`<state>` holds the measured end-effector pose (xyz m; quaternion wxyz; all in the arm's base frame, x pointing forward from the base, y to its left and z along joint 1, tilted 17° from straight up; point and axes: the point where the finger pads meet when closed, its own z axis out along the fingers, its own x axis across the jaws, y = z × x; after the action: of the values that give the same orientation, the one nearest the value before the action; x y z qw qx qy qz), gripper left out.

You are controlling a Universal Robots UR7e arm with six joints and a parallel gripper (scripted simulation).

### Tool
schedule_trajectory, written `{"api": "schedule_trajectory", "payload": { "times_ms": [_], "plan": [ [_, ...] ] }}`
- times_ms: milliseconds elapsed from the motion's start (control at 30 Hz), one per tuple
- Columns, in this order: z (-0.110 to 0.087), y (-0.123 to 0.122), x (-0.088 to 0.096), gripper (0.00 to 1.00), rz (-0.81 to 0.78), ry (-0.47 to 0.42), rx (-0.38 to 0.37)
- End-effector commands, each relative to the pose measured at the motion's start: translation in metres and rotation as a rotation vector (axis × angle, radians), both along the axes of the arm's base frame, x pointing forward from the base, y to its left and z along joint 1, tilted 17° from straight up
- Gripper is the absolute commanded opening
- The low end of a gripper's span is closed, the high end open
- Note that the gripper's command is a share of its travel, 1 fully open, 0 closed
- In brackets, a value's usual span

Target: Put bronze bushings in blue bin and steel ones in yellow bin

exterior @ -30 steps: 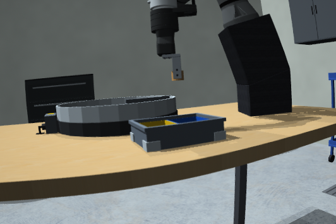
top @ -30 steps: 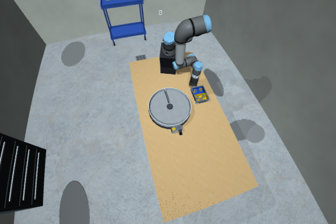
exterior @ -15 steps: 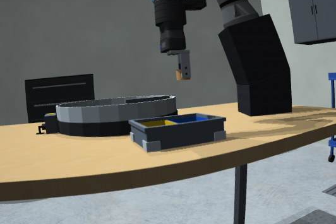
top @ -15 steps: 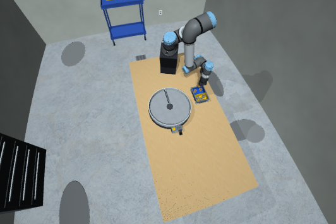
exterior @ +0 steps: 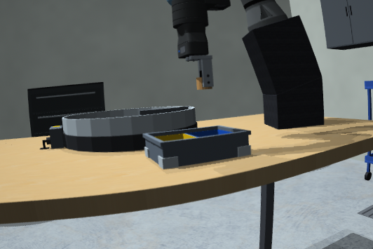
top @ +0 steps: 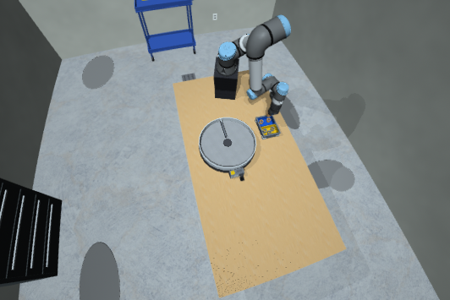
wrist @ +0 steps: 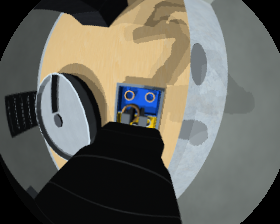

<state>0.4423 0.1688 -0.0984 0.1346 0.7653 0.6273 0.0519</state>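
My gripper [exterior: 205,83] [wrist: 137,112] is shut on a bronze bushing [exterior: 199,83] [wrist: 129,106], held upright in the air, well above the two-part tray. The blue bin [top: 271,123] [exterior: 215,132] [wrist: 139,103] holds two bronze bushings, seen in the wrist view as a left ring [wrist: 125,96] and a right ring [wrist: 145,97]. The yellow bin [top: 264,128] [exterior: 174,137] adjoins it and holds several steel bushings; the fingers partly hide it in the wrist view. The turntable [top: 211,148] [wrist: 73,120] shows no bushing on its disc.
The turntable's raised rim [exterior: 130,123] stands beside the tray's dark outer wall [exterior: 207,150]. A straight bar [top: 223,128] lies across part of the disc. A small grey device [top: 237,173] [exterior: 56,137] sits at the rim. The black robot pedestal [top: 225,86] [exterior: 291,84] stands at the table's end.
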Motion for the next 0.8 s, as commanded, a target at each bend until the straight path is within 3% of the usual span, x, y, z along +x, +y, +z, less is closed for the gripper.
{"api": "schedule_trajectory", "payload": {
  "times_ms": [0, 433, 600, 700, 767],
  "plan": [
    [0.001, 0.001, 0.001, 0.0, 0.002, -0.001, 0.0],
    [0.001, 0.001, 0.001, 0.0, 0.002, -0.001, 0.0],
    [-0.026, -0.003, 0.008, 0.0, 0.002, -0.001, 0.0],
    [-0.026, -0.003, 0.008, 0.0, 0.002, -0.001, 0.0],
    [-0.037, -0.005, 0.01, 0.0, 0.002, -0.001, 0.0]
  ]
}}
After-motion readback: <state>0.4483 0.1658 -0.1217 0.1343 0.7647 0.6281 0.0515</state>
